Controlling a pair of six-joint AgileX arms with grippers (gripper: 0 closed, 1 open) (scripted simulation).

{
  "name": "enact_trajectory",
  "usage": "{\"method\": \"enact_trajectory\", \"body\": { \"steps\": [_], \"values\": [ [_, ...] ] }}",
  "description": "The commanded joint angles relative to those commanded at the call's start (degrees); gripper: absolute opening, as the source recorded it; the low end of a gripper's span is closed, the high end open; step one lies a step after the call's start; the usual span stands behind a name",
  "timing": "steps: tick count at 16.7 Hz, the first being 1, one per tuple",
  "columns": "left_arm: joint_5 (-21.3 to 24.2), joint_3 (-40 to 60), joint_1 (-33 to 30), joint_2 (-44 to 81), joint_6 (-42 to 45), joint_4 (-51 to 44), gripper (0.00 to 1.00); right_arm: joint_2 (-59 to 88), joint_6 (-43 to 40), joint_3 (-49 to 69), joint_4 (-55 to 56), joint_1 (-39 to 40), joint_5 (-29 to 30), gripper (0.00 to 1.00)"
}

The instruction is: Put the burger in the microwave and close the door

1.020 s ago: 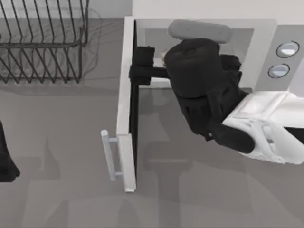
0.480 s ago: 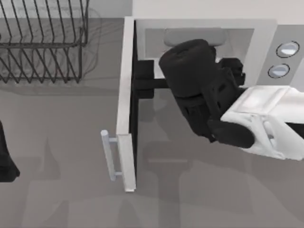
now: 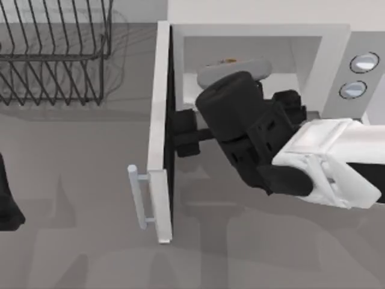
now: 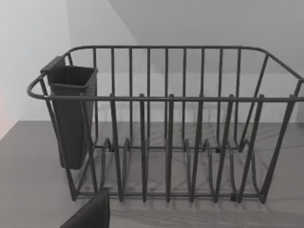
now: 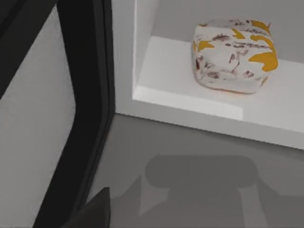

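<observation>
The burger (image 5: 232, 57), a cream lump with orange and brown patches, rests on the floor of the microwave (image 3: 337, 36) cavity; in the top view a sliver of the burger (image 3: 228, 61) peeks out behind my right arm. The door (image 3: 159, 120) stands wide open, swung out to the left, its pale handle (image 3: 139, 203) on the outer side. My right gripper (image 3: 180, 133) is open and holds nothing. It hovers just in front of the cavity, close to the door's dark inner face (image 5: 71, 95). One of its fingertips (image 5: 92, 213) shows in the right wrist view.
A black wire dish rack (image 3: 54, 54) stands at the back left, with a dark cup (image 4: 71, 114) hung on its side. My left arm (image 3: 7, 198) is parked at the table's left edge, gripper open. Two round dials (image 3: 359, 75) sit on the microwave's grey panel.
My right arm has drawn back out of the cavity toward the table's front, its gripper sliding along the door's inner face. The burger stays inside, now uncovered.
</observation>
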Motion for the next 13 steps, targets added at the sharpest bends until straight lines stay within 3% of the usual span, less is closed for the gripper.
{"method": "enact_trajectory", "body": {
  "steps": [9, 13],
  "values": [
    [0.00, 0.00, 0.00, 0.00, 0.00, 0.00, 1.00, -0.76, -0.52, -0.49, -0.08, -0.63, -0.40, 1.00],
    [0.00, 0.00, 0.00, 0.00, 0.00, 0.00, 1.00, -9.33, -2.33, -5.86, -0.11, -5.14, -3.32, 1.00]
  ]
}}
